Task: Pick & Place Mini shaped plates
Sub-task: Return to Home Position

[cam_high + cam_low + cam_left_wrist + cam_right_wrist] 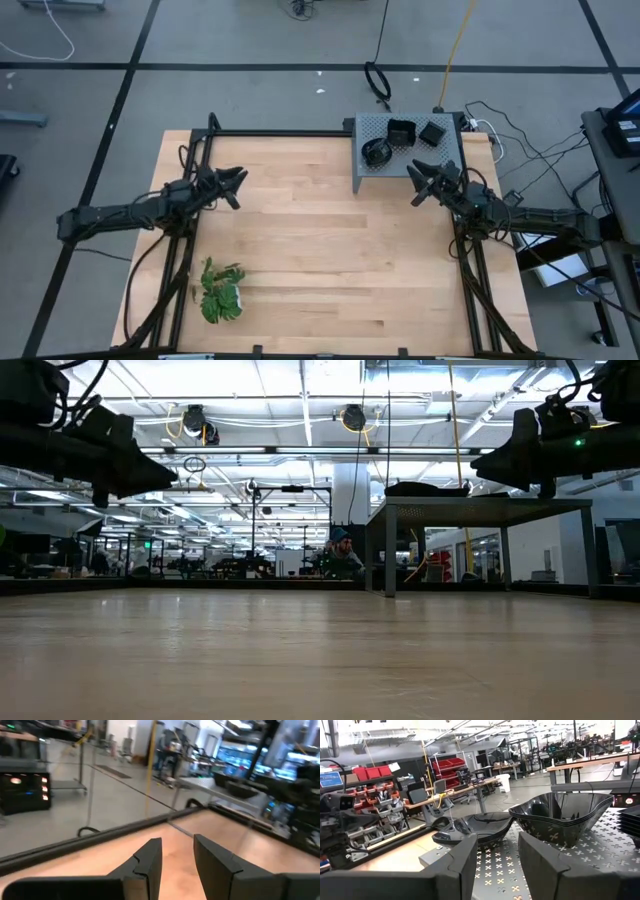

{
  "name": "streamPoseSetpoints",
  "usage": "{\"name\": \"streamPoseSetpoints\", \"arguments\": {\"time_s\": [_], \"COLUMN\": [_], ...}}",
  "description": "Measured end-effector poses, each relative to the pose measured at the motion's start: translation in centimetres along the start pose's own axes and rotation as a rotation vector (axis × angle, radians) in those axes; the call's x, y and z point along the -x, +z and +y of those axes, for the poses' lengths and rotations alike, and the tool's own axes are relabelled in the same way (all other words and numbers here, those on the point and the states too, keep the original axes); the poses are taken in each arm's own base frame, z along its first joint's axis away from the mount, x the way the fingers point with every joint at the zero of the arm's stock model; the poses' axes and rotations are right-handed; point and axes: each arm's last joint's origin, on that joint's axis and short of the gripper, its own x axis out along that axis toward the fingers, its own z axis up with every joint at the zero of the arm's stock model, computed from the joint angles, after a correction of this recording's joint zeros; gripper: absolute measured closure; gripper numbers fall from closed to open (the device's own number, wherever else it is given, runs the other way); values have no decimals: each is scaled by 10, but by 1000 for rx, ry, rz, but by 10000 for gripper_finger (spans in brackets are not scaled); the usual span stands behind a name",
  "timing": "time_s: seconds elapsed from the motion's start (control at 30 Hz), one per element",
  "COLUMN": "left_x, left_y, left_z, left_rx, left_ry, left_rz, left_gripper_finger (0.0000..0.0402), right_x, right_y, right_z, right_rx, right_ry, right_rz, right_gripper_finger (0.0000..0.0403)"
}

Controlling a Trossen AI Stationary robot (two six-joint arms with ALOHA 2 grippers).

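Three stacks of small black plates (401, 131) sit on the grey perforated shelf (400, 172) at one edge of the wooden table (320, 250), on the right arm's side. Every plate we can find is up there: a round-edged pile nearest the table's middle, a wavy square pile beside it and a flat square pile at the shelf's outer end. Both arms hang above the wood, well apart. We see the left gripper (242, 177) over the left side, its jaws parted and empty. The right gripper (412, 181) hangs just in front of the shelf, its jaws likewise parted and gripping nothing. A green plant (220, 295) lies near the opposite corner, on the left arm's side, apart from both. We judge the sorting finished, with only the arms' retreat to their rest poses left.
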Motion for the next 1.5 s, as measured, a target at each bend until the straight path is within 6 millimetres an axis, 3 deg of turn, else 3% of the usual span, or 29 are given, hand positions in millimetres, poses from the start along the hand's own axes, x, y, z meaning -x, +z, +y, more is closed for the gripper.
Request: {"name": "streamPoseSetpoints", "arguments": {"time_s": [0.43, 0.6, 0.83, 1.5], "left_x": [12, 12, 12, 12], "left_y": [20, 24, 25, 26], "left_z": [23, 28, 34, 38], "left_rx": [63, 66, 59, 56], "left_ry": [168, 218, 280, 318], "left_rz": [-217, -259, -272, -281], "left_gripper_finger": [286, 286, 286, 286], "right_x": [0, 0, 1, 1], "right_y": [-1, -3, -12, -14], "right_z": [0, -1, -3, -2], "right_rx": [12, 98, 147, 345], "right_ry": [-1, -5, -18, 48], "right_rz": [10, 30, 114, 132], "right_gripper_finger": [271, 271, 271, 271]}}
